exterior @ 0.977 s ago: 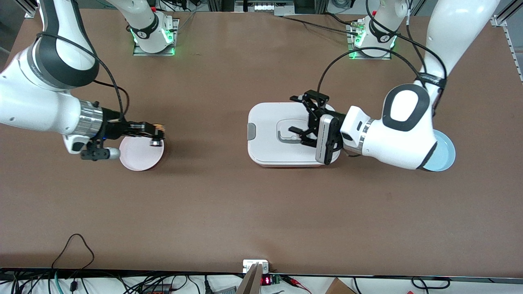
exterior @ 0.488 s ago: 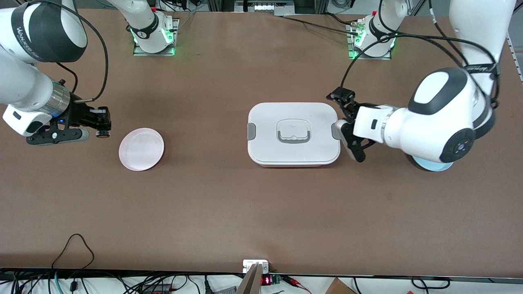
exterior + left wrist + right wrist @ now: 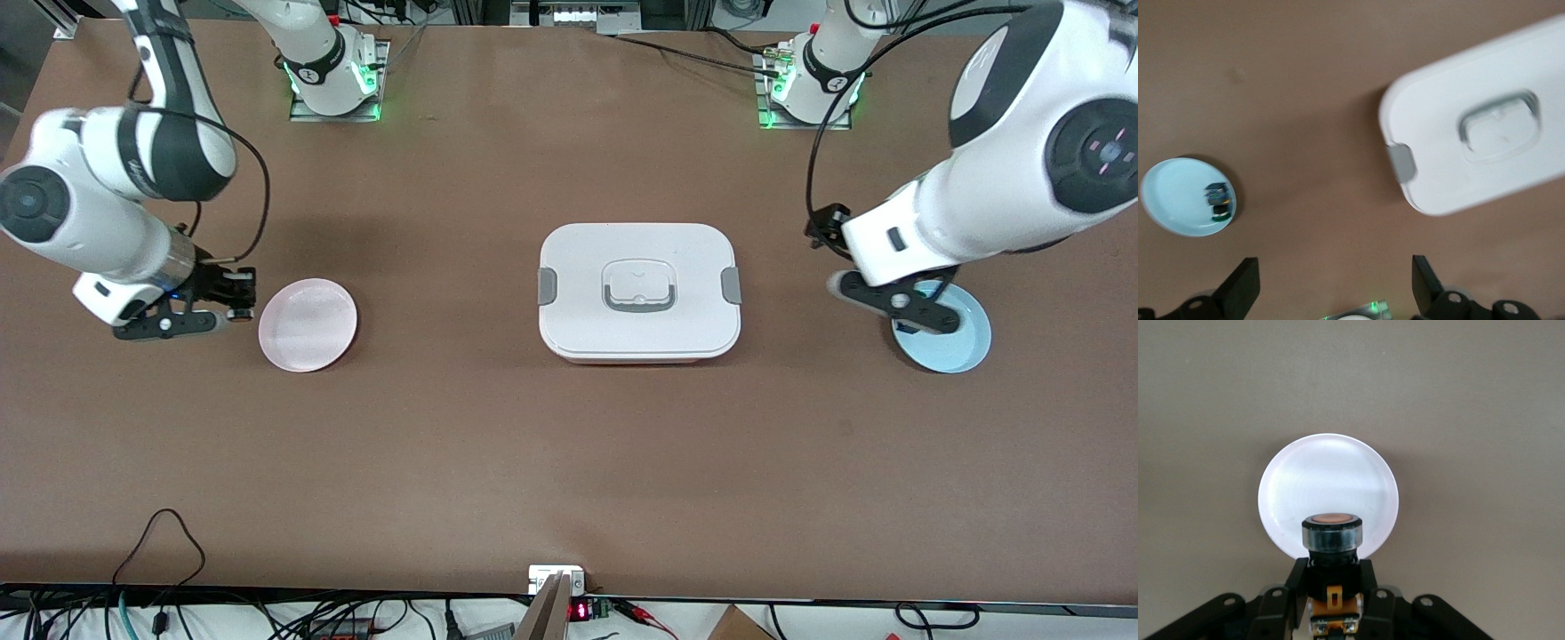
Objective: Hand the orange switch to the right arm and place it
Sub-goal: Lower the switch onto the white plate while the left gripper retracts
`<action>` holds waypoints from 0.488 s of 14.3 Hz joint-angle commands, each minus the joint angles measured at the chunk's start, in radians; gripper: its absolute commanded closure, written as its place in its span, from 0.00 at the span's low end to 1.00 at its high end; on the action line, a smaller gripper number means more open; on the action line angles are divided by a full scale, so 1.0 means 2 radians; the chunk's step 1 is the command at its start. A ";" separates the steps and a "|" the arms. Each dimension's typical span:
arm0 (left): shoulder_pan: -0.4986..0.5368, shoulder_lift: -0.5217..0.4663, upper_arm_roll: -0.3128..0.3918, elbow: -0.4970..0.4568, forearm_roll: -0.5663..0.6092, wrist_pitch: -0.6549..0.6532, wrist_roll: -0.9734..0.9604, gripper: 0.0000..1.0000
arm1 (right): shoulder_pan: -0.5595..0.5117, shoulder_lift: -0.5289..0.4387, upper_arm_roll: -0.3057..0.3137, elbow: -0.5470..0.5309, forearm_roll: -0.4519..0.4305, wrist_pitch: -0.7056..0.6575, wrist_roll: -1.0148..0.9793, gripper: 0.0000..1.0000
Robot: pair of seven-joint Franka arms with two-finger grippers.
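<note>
The orange switch (image 3: 1331, 532), black-bodied with an orange round cap, is held in my right gripper (image 3: 1331, 587), which is shut on its body. In the front view this gripper (image 3: 233, 295) holds the switch (image 3: 239, 310) high over the table, just beside the pink plate (image 3: 308, 324) toward the right arm's end. The plate (image 3: 1328, 480) shows bare. My left gripper (image 3: 836, 258) is over the table at the edge of the light blue plate (image 3: 965, 342). Its fingers (image 3: 1241, 293) stand wide apart and empty.
A white lidded box (image 3: 638, 289) with grey clips and a handle stands mid-table; it also shows in the left wrist view (image 3: 1485, 140). The blue plate (image 3: 1178, 193) holds a small dark switch with green and blue parts (image 3: 1219, 202).
My right gripper, still holding the switch, left the pink plate and now hangs beside it. My left arm pulled back from the white box to the blue plate.
</note>
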 commanded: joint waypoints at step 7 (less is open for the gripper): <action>-0.005 -0.185 0.105 -0.242 -0.038 0.149 -0.013 0.00 | -0.006 0.060 0.006 -0.093 0.013 0.187 0.014 1.00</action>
